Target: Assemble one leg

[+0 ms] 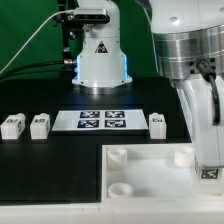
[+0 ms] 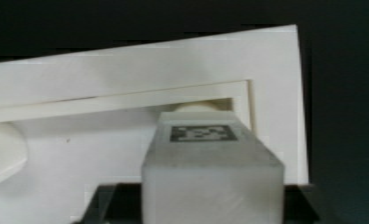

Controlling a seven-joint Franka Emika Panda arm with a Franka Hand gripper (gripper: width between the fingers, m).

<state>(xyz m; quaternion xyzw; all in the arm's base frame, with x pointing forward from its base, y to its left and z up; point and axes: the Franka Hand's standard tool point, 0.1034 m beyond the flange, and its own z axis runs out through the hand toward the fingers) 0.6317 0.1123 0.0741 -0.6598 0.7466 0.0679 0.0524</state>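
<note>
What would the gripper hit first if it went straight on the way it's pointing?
Most likely the tray. The gripper holds a leg, which would touch down first, close to a round socket. Depth is unclear, so I can't tell whether it lines up with that socket.

The leg (image 2: 206,165) held in the gripper (image 2: 206,205) is greyish white, topped by a black-and-white square tag. Just beyond the gripper the tray (image 2: 92,95) is plain white, and the table (image 2: 92,25) past it black

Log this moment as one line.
hand shut on leg | leg at tray corner socket, seating unclear | three loose legs on table
</note>
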